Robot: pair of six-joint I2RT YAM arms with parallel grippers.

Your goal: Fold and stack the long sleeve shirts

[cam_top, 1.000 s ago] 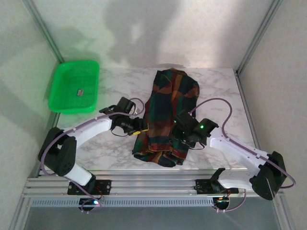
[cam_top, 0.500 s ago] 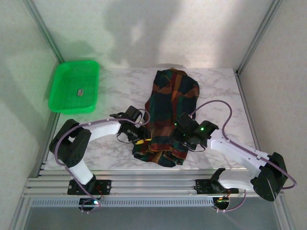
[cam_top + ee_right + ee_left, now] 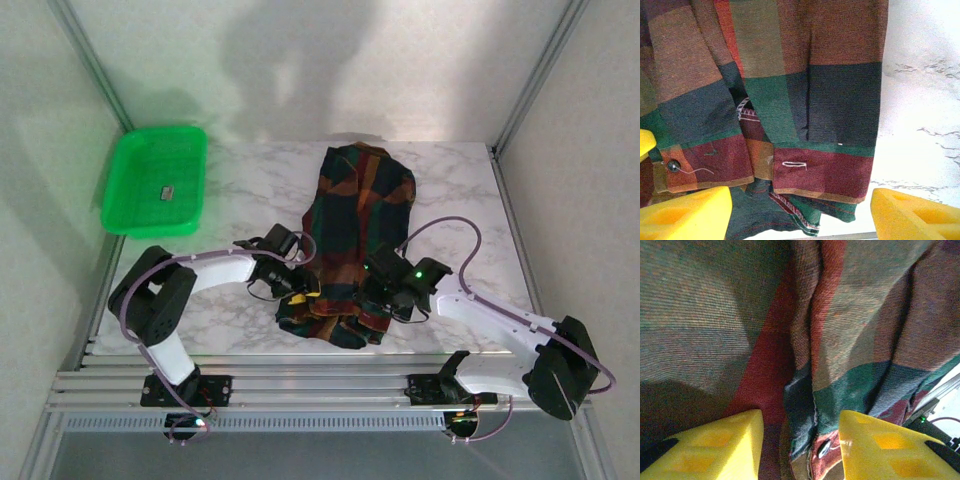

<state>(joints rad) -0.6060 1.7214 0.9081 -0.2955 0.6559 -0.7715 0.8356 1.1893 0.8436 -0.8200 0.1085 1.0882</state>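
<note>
Crumpled plaid long sleeve shirt [image 3: 350, 222], bunched lengthwise, centred

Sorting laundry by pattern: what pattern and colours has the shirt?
The shirt is plaid: dark green, red, orange and navy checks; clearest in the right wrist view.

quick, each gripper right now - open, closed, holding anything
left gripper: open, fingers either side of a fold of the plaid shirt, not clamped on it.
right gripper: open over the shirt's hem, holding nothing.

Left fingers [image 3: 715, 445] parted; right fingers [image 3: 685, 215] wider (both low).
</note>
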